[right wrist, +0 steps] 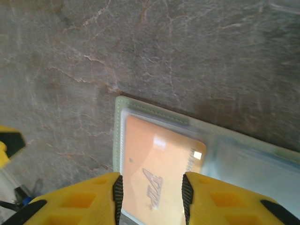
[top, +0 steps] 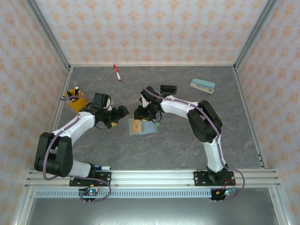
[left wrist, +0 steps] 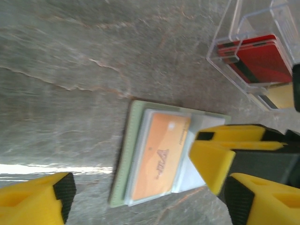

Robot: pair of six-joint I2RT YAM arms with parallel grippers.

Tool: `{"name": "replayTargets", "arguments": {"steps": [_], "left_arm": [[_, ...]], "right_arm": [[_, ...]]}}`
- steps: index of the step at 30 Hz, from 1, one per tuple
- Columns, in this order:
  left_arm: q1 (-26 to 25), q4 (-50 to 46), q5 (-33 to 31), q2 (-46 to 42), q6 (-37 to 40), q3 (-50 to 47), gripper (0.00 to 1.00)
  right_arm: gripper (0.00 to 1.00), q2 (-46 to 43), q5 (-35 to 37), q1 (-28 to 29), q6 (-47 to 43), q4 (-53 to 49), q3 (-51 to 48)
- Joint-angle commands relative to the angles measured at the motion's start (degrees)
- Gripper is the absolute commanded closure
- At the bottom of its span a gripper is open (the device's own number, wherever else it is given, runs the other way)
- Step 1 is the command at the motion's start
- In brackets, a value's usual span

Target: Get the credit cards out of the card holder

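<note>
The card holder (top: pixel 148 127) lies open and flat on the grey table, its pale green edge (right wrist: pixel 117 136) showing round clear pockets. An orange-tan credit card (right wrist: pixel 154 157) sits in its left pocket (left wrist: pixel 157 157). My right gripper (right wrist: pixel 152 199) hovers just over that card, open. My left gripper (left wrist: pixel 147 197) is open wide, low beside the holder's left edge (top: pixel 123 112), with nothing between its fingers. Red cards (left wrist: pixel 258 61) lie in a clear tray (left wrist: pixel 225 61) beyond the holder.
A red marker (top: pixel 116 72) lies at the back. A cream-and-teal stapler (top: pixel 202 85) and a small black object (top: pixel 168 89) sit at the back right. A yellow cup (top: pixel 75 99) with pens stands at the left wall.
</note>
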Motion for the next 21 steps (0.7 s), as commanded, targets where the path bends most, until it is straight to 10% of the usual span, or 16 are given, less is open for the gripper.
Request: {"name": "replayTargets", "arguments": {"steps": [1,10,21], "left_arm": [[-2.1,5.1,2.1,2.9,-2.7,-0.4,0.22],[-5.3,9.3,2.5,9.7,-5.1,0.9,0.58],[-5.8,10.4,0.4,13.1,-5.8,0.6,0.78]], "right_arm": [[0.61,0.2,-1.7,-0.9,2.4,3.8,-1.1],[0.64,0.2,1.1,-2.0,3.0,3.9,-3.9],[0.71,2.0,-2.8,-2.5,3.7,5.6,-4.3]]}}
